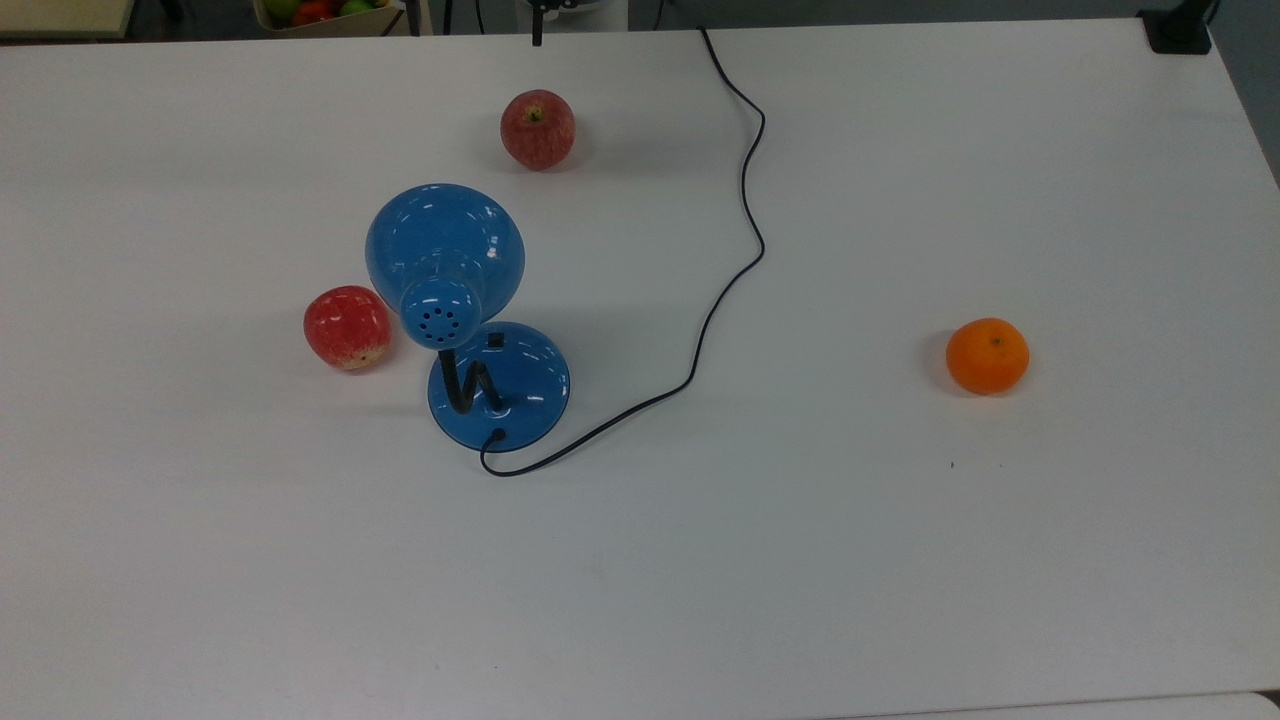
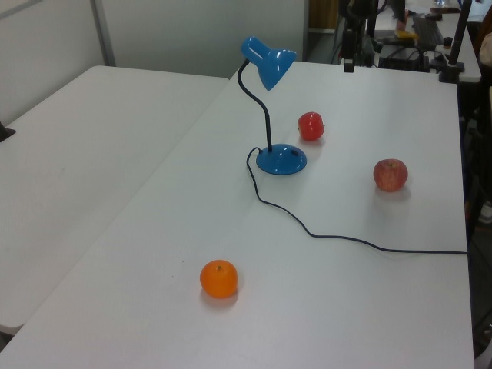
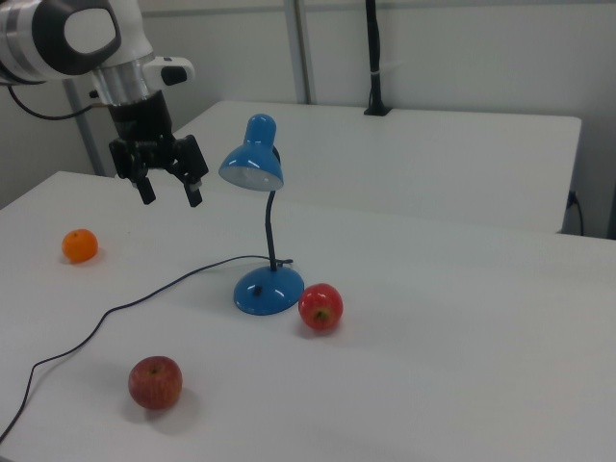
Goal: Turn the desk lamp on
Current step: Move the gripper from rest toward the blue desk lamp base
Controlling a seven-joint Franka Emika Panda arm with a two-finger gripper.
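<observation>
Desk lamp [image 1: 470, 320] stands unlit on the white table [image 1: 900, 560], between two apples. Your gripper [image 3: 169, 191] hangs high above, well apart, jaws wide open and empty. You'd next lower onto the black switch [image 1: 495, 340] on its base.

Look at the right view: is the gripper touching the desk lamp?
No, the gripper hangs open in the air beside the desk lamp.
</observation>
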